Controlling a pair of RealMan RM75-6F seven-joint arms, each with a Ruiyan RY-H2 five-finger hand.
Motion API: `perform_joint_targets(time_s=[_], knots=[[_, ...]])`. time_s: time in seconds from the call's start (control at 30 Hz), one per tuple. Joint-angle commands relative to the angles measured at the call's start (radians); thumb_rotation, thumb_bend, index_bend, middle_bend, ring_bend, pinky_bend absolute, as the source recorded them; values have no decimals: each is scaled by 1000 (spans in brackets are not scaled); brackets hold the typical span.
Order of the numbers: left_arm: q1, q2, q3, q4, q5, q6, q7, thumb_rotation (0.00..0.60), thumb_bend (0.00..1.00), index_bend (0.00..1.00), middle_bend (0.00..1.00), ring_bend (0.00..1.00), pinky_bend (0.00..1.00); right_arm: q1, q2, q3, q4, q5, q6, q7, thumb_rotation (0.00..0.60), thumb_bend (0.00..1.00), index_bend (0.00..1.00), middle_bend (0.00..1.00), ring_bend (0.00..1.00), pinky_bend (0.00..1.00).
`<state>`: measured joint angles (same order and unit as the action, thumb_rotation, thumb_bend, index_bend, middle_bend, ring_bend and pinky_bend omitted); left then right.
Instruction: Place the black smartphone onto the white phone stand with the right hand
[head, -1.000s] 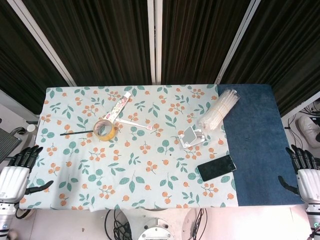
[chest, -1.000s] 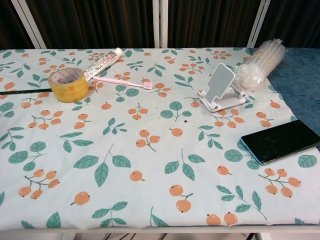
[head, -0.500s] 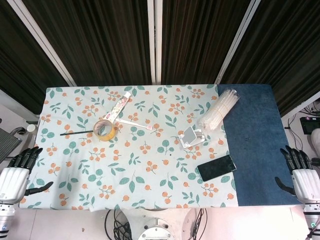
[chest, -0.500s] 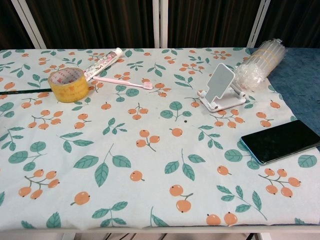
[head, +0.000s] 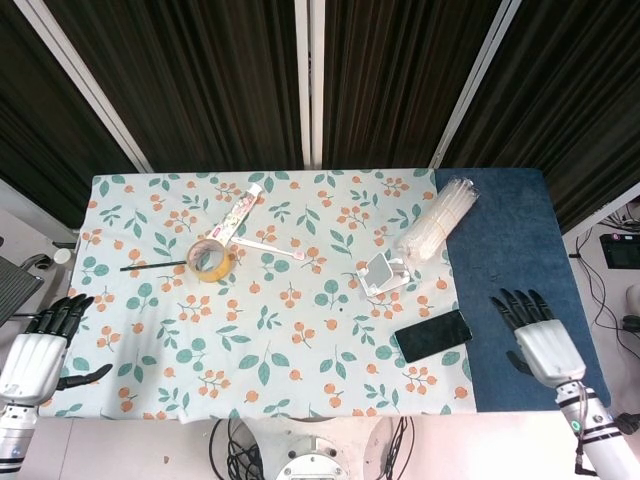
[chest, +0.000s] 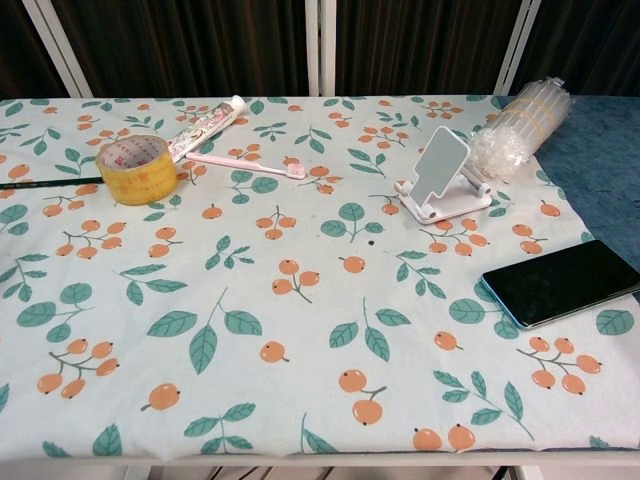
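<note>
Dark ribbed curtains (head: 200, 80) split by white frame bars fill the upper half of the head view, behind the counter (head: 510, 250). Most of the counter is covered by a white cloth (head: 270, 330) printed with green leaves and orange berries; a strip of bare blue surface runs down its right side. Cables trail over the pale floor at the bottom centre.

The right hand (head: 535, 335) hovers over the blue strip at lower right, fingers spread and holding nothing, just right of the black smartphone (head: 433, 335). The left hand (head: 40, 345) hangs off the counter's lower left corner, fingers likewise apart and empty.

A clear bag of straws (head: 438, 222) lies slanted at the cloth's upper right edge. The smartphone lies flat, screen up, on the cloth's right border, near but apart from the white phone stand (head: 383, 272) above and to its left. Left of centre sit a yellow tape roll (head: 209, 260), a toothpaste tube (head: 244, 208), a pink toothbrush (head: 265, 247) and a thin black pen (head: 152, 266).
</note>
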<state>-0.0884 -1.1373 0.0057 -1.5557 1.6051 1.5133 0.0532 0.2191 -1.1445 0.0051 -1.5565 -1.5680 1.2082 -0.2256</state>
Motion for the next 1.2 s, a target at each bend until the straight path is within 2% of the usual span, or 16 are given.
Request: perform_joint_targets(time_s=[0.03, 0.2, 0.53, 0.8, 1.2], knots=[[0, 1, -1, 0, -1, 1, -1, 422, 71, 86, 97, 99, 213, 75, -3, 12, -75, 56, -117, -118, 600, 176, 0, 0, 0, 0], [-4, -2, 2, 2, 3, -6, 1, 422, 71, 87, 97, 99, 213, 133, -34, 23, -102, 149, -228, -226, 600, 176, 0, 0, 0, 0], [-5, -6, 4, 15, -6, -14, -10, 425, 71, 87, 97, 99, 213, 194, -107, 22, -82, 272, -305, -351, 600, 176, 0, 0, 0, 0], [-1, -4, 6, 18, -9, -11, -26, 425, 71, 87, 97, 99, 213, 217, -139, 10, -59, 278, -312, -323, 600, 176, 21, 0, 0, 0], [-3, -4, 7, 20, -15, -20, -26, 423, 71, 87, 97, 99, 213, 256, -120, 9, -43, 310, -363, -225, 600, 176, 94, 0, 0, 0]])
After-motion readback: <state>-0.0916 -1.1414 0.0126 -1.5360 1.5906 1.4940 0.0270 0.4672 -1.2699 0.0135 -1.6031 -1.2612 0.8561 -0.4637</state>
